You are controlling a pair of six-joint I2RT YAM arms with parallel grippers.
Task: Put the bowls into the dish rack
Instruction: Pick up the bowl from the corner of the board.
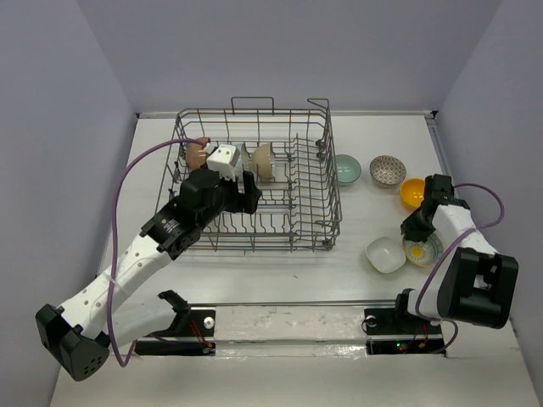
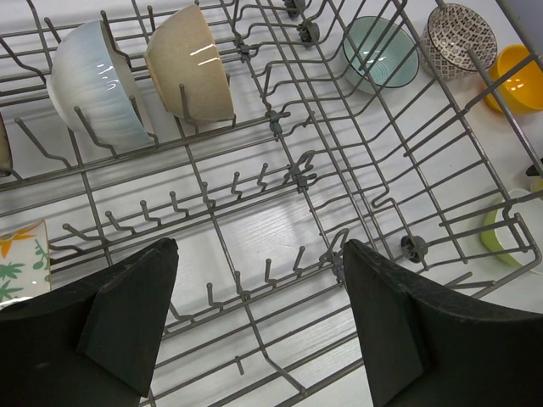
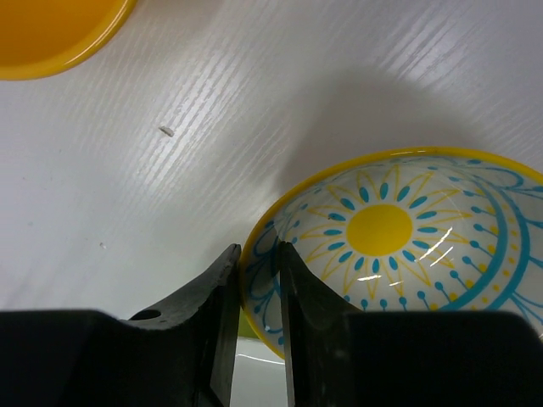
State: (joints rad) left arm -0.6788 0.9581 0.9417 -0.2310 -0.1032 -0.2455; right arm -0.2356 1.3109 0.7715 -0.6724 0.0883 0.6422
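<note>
The left arm (image 1: 127, 267) reaches from the table's (image 1: 254, 271) near left corner up over the dish rack (image 1: 316, 182). The left gripper (image 2: 259, 244) hangs above the rack's near rows of tines (image 2: 254, 182), its jaws spread wide with nothing between them. The right arm (image 1: 462, 280) is folded back on itself by the near right corner. The right gripper (image 3: 259, 250) is down at a sunburst bowl (image 3: 399, 246), yellow and blue inside, with its fingers closed on the rim, one inside and one outside. The rack sits mid-table toward the far edge; a white bowl (image 2: 89, 80) and a beige bowl (image 2: 191, 64) stand on edge in a far row. To the right of the rack lie a teal bowl (image 1: 346, 169), a speckled bowl (image 1: 388, 170), an orange-yellow bowl (image 1: 413, 193) and, just beside the gripped one, a squarish white bowl (image 1: 386, 254).
</note>
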